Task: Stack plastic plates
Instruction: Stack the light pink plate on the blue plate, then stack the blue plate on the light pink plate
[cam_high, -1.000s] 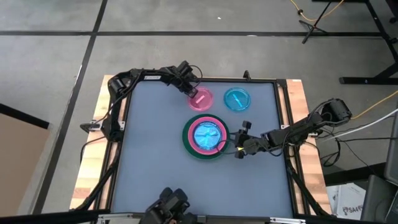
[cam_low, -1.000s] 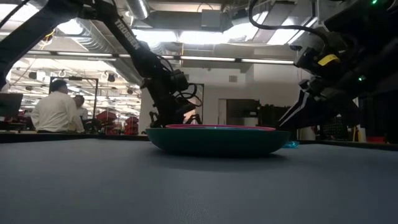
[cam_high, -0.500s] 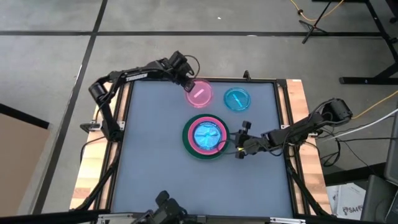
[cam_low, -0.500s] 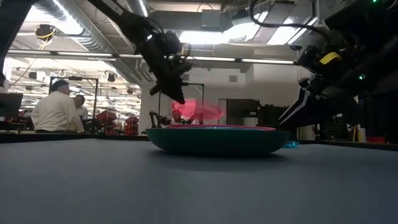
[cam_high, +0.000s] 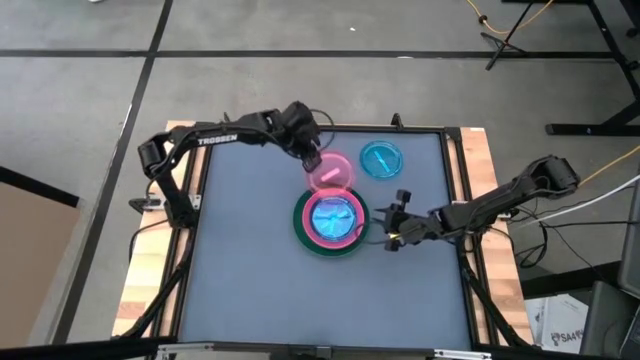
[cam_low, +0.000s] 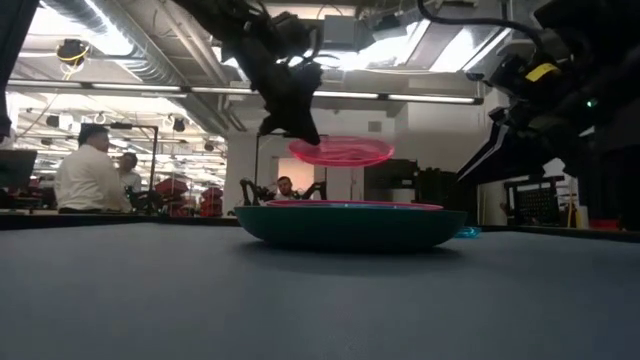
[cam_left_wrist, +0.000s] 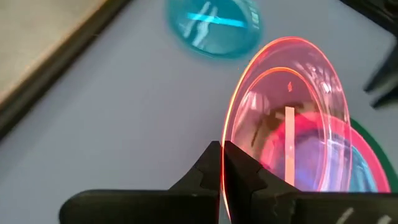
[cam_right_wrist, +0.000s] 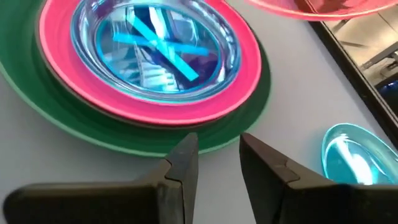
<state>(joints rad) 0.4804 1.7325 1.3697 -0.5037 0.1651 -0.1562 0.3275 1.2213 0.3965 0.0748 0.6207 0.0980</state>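
A stack sits mid-table: a large dark green plate (cam_high: 312, 240) with a hot pink plate (cam_high: 352, 232) and a translucent blue plate (cam_high: 333, 217) nested on it. My left gripper (cam_high: 309, 160) is shut on a small translucent pink plate (cam_high: 333, 171), held in the air over the stack's far edge. A second small blue plate (cam_high: 380, 159) lies flat on the table near the far edge. My right gripper (cam_high: 397, 227) hovers open just right of the stack, touching nothing. My left gripper pinches the pink plate's rim (cam_left_wrist: 223, 152) between its two fingers, one finger on each face of the rim. The fingers slant down from the table's far left. The plate is lifted clear and roughly level above the stack (cam_low: 341, 152).
The table has a dark raised frame (cam_high: 455, 190) all round. Open grey surface lies left of and nearer than the stack. People stand in the room beyond the table (cam_low: 88, 175).
My left gripper has lifted the pink plate off the table at the far side and carried it up and toward the stack; it now hangs over the stack's far edge. My right gripper has risen slightly, staying beside the stack.
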